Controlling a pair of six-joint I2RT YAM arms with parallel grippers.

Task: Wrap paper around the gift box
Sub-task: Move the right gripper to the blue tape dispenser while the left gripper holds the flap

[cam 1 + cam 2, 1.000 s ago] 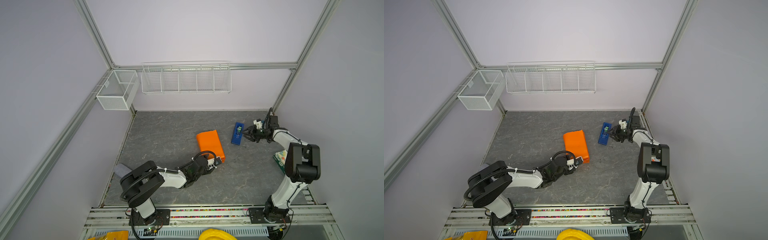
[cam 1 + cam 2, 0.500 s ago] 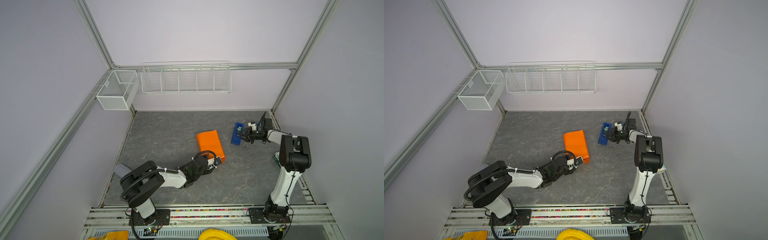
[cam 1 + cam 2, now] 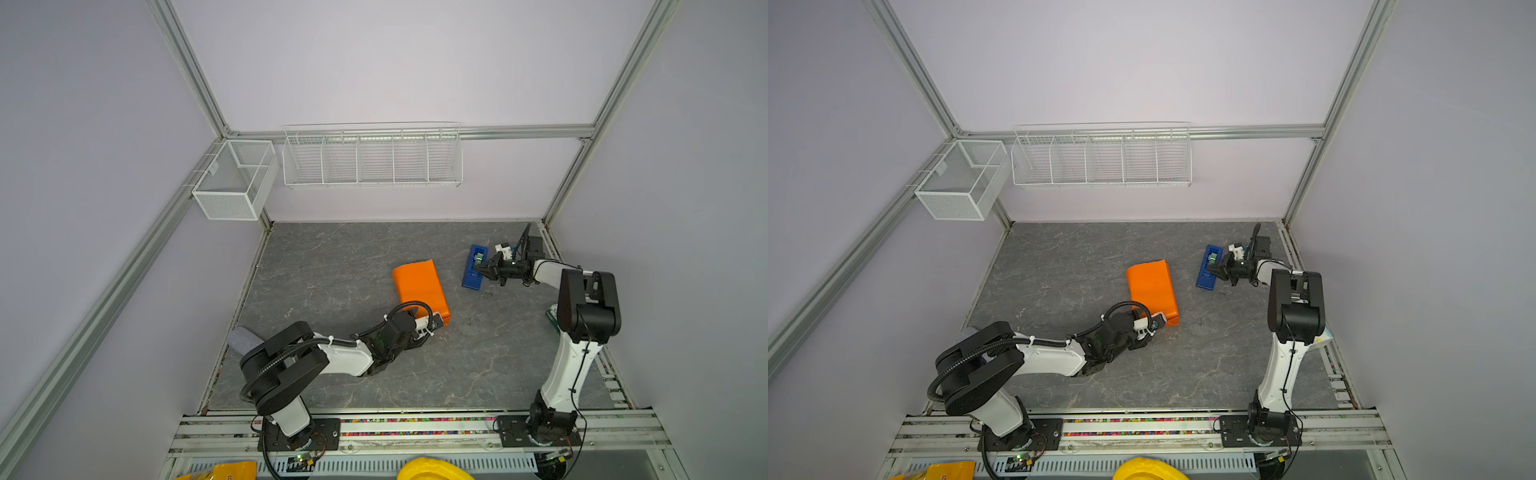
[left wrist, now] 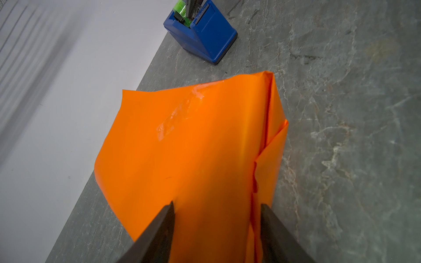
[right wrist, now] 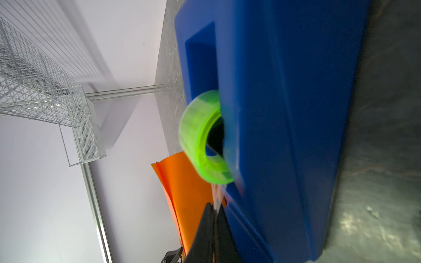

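The paper, plain orange, is folded round a low block in mid-table; the gift box itself is hidden under it. A strip of clear tape lies across its top. My left gripper clasps the parcel's near end, one jaw on each side. My right gripper is shut on the free end of the tape at the blue tape dispenser, just below the green roll.
A colourful packet lies at the table's right edge behind the right arm. A grey object sits at the left edge by the left arm's base. One wire basket hangs on the back wall, another on the left wall.
My right gripper has closed at the dispenser, pinching the tape end, and its arm has folded in closer. The left arm and the orange parcel have stayed put.
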